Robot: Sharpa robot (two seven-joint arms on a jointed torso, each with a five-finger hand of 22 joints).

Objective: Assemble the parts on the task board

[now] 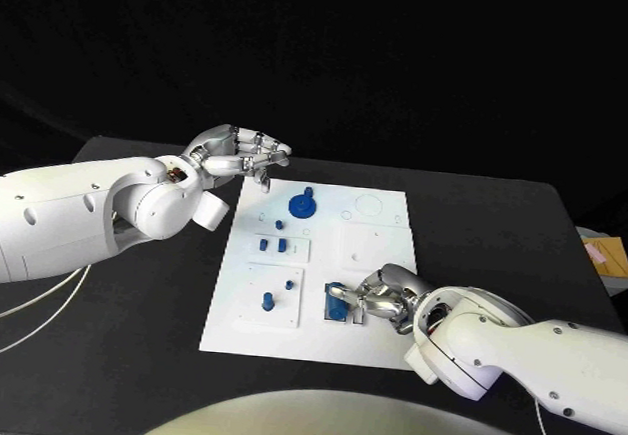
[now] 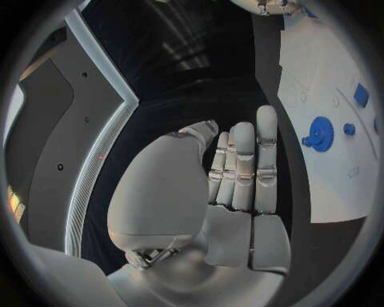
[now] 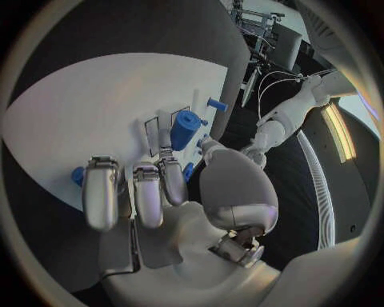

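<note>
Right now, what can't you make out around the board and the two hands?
- Right hand, head view: whether it grips a blue part; its fingers cover the spot.
- Blue cylinder, right wrist view: its base, behind the fingers.
- Small parts on the board, head view: too small to tell shapes.
- Board, left wrist view: cut off by the circle's rim past the gear.

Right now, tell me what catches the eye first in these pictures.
The white task board stands out in the middle of the black table, dotted with small blue parts, the largest a blue gear near its far end. The right hand is held over the board's near right part, fingers around a blue part. The left hand hovers off the board's far left corner.
</note>
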